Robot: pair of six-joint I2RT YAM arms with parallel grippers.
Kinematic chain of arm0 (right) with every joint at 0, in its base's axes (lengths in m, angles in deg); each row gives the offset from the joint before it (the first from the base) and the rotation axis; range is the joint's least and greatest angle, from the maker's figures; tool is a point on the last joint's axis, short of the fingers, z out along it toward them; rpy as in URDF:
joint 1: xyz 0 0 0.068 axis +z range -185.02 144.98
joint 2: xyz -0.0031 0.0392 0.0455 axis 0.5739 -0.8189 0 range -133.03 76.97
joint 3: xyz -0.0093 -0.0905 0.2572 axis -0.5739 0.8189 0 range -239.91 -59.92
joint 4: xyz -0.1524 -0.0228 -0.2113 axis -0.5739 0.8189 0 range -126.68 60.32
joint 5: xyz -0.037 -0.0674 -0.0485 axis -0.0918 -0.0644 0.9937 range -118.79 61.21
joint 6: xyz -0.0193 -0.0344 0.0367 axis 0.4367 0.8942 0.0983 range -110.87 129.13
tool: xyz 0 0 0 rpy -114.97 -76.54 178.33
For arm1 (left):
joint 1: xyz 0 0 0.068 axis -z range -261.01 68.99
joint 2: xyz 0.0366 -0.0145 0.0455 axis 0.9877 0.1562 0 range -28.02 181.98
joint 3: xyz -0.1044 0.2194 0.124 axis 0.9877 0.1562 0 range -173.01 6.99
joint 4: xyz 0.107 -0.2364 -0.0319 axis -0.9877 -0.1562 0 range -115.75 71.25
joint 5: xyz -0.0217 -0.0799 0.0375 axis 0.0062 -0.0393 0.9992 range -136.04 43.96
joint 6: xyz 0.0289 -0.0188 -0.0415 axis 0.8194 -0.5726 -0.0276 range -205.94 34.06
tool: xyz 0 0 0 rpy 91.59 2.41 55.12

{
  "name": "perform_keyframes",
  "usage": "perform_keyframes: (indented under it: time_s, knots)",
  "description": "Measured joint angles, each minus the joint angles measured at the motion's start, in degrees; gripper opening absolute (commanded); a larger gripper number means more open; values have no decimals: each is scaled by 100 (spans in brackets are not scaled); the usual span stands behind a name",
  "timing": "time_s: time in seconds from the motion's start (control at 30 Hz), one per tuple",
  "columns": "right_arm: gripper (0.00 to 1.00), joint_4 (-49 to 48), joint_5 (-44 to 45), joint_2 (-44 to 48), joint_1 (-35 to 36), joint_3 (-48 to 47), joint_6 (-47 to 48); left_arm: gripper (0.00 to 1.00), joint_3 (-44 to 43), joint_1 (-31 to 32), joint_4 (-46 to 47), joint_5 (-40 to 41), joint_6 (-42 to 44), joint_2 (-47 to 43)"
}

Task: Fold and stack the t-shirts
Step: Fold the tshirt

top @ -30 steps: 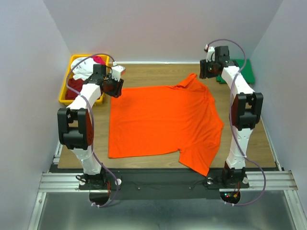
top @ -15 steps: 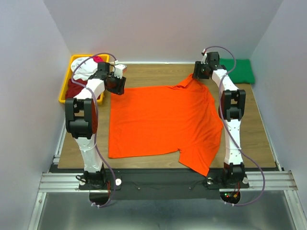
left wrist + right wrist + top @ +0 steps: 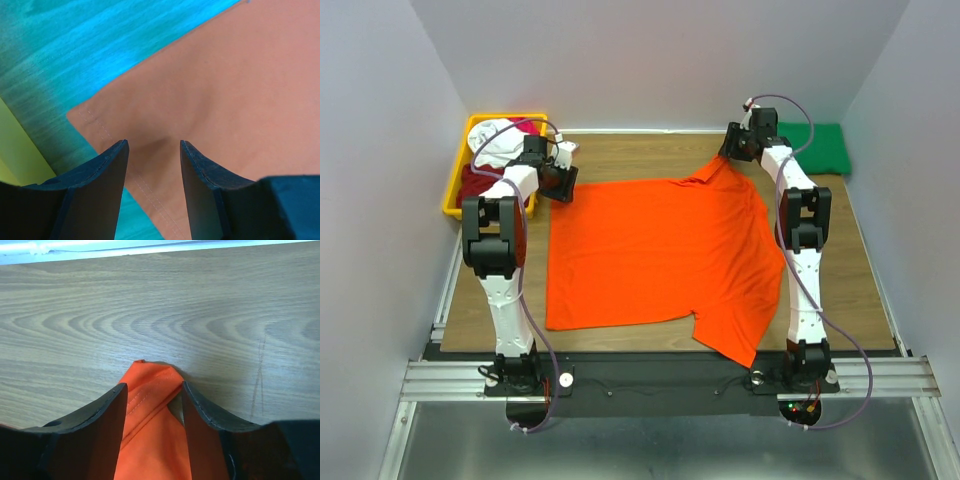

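Note:
A bright orange t-shirt [image 3: 660, 250] lies spread flat on the wooden table [image 3: 620, 150], with one sleeve pointing to the far side. My left gripper [image 3: 558, 182] is low over the shirt's far left hem corner [image 3: 100, 120]. It is open, its fingers [image 3: 107, 170] apart with the cloth lying under the gap. My right gripper [image 3: 728, 152] is at the far sleeve tip [image 3: 150, 372]. It is also open, straddling the bunched tip, and a sliver of table shows beside its right finger [image 3: 200, 410]. A dark green t-shirt [image 3: 825, 140] lies at the far right.
A yellow bin [image 3: 455, 195] stands at the far left, holding white [image 3: 495, 145] and dark red [image 3: 475, 180] cloth; its wall [image 3: 12, 150] shows just left of my left gripper. Grey walls close in the back and sides. The shirt's near sleeve [image 3: 740, 340] hangs over the table's front edge.
My right gripper has swung left from beside the green t-shirt and come down onto the orange sleeve tip. My left arm has stretched out, its gripper settling at the shirt's far left corner.

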Motion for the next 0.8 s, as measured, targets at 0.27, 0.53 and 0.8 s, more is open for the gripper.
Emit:
perform_keyframes:
  time_s: [0.27,0.53,0.8]
  knots:
    - [4,-129,-83,-90,0,0,-96,59,-323,-63,-72,166,-15,153]
    - [0,-181,-188,-170,0,0,-105,59,-791,-173,-214,199,179,374]
    - [0,-262,-437,-160,-2,0,-164,56,-1248,-260,-352,129,505,822]
